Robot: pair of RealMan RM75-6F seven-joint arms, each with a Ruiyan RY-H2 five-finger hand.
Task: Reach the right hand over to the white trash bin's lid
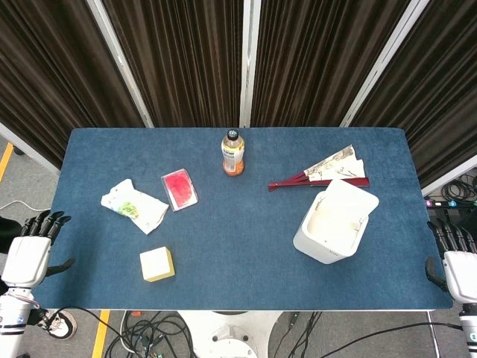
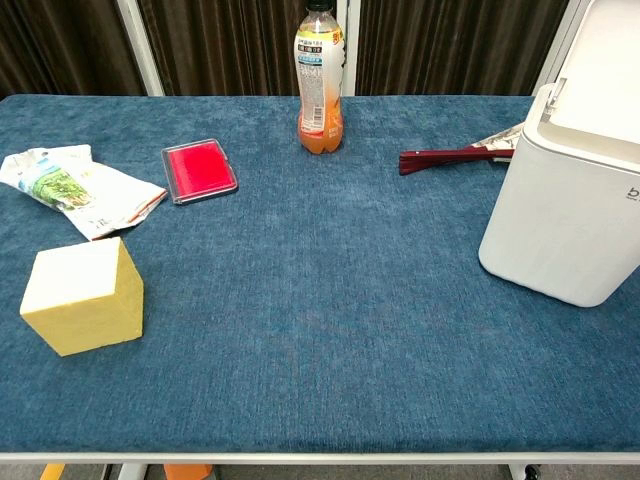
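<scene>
The white trash bin (image 1: pixel 333 231) stands on the right part of the blue table, its lid (image 1: pixel 346 200) tipped up at the far side so the inside shows. In the chest view the bin (image 2: pixel 570 220) fills the right edge with its lid (image 2: pixel 610 70) raised. My right hand (image 1: pixel 456 257) hangs off the table's right front corner, fingers apart, holding nothing, well to the right of the bin. Beside the left front corner my left hand (image 1: pixel 33 250) is open too. Neither hand shows in the chest view.
A folded red fan (image 1: pixel 320 176) lies just behind the bin. An orange drink bottle (image 1: pixel 233 153) stands at the back middle. A red case (image 1: pixel 179 189), a white snack bag (image 1: pixel 134 206) and a yellow block (image 1: pixel 156 264) lie on the left half.
</scene>
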